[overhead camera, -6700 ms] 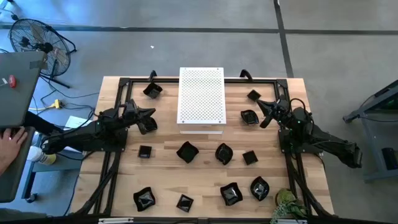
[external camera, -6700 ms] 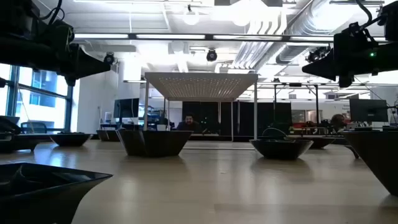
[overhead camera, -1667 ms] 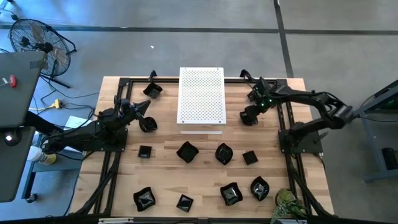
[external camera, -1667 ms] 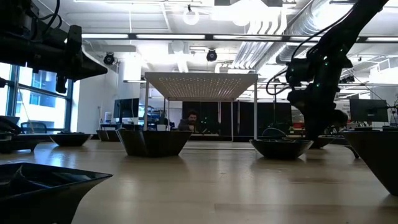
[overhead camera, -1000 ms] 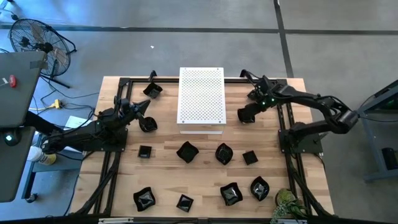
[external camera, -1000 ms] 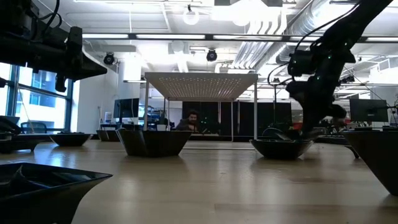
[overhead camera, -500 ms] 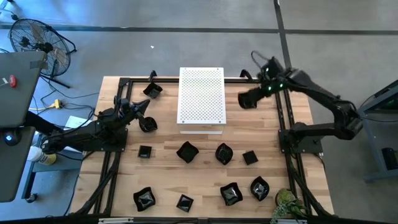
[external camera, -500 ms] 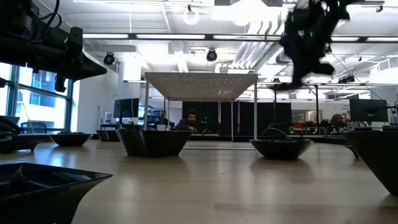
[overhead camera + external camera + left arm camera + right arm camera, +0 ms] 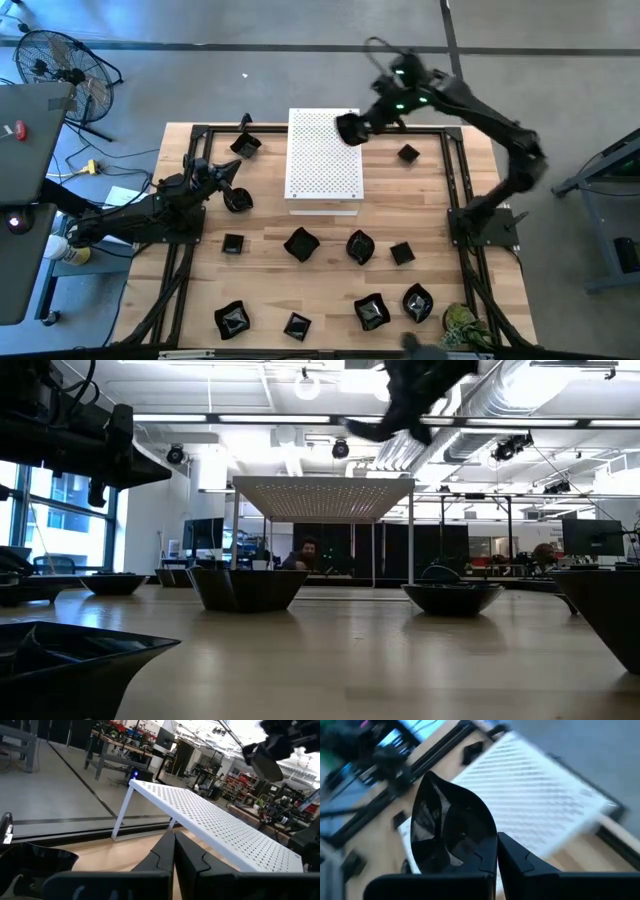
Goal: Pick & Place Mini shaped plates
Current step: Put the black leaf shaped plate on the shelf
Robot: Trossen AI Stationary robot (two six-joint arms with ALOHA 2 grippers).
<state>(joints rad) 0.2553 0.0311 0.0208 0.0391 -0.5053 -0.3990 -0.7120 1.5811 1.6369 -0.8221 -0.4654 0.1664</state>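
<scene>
My right gripper point(image 9: 352, 128) hangs high over the far right corner of the white perforated board point(image 9: 323, 160), shut on a glossy black wavy-edged mini plate point(image 9: 449, 827). The low view shows that plate point(image 9: 366, 428) well above the board. My left gripper point(image 9: 235, 170) is shut and waits above the table left of the board, just beyond another black plate point(image 9: 238, 200). Several more black plates rest on their bases on the wood, among them one by the right rail point(image 9: 407, 153) and one near the far left corner point(image 9: 245, 145). My right gripper pinches the plate by its rim point(image 9: 487, 851), with the wall held between the two fingers point(image 9: 512, 857). The plate is lifted clear above the board and sticks out sideways from the fingertips, its hollow facing the wrist camera.
A row of plates point(image 9: 301, 243) lies across the table's middle and another row point(image 9: 372, 311) along the near edge. A black frame rail point(image 9: 455, 190) runs along the table's sides. The board stands raised on thin legs point(image 9: 122, 815). A small plant point(image 9: 462, 328) sits at the near right corner.
My right gripper has lifted the plate off the table right of the board. It has risen high and swung toward the far left, and now stands over the board's far right corner. The plate has gone from resting on the wood to hanging clear.
</scene>
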